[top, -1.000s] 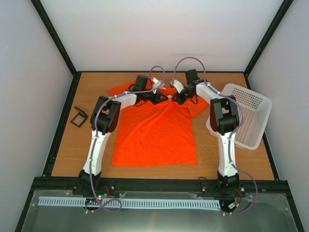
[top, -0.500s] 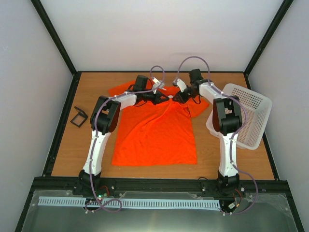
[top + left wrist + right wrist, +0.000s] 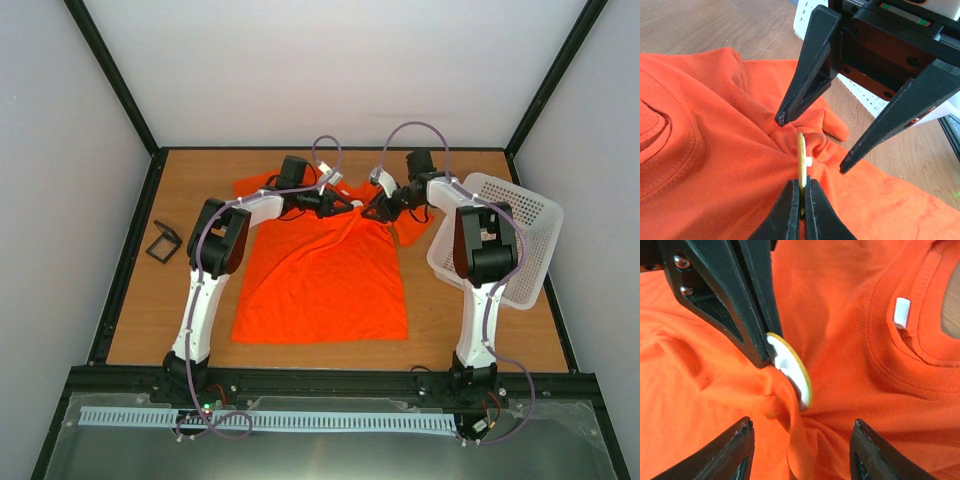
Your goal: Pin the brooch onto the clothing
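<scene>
Brooch: thin golden disc on bunched orange clothing.

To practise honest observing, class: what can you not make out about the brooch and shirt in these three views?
- Left wrist view: the brooch sits edge-on in the shut left hand, so its face is unseen; bunched shirt hides any pin.
- Right wrist view: the left hand covers part of the brooch.
- Top view: the brooch is too small to show any detail.
</scene>
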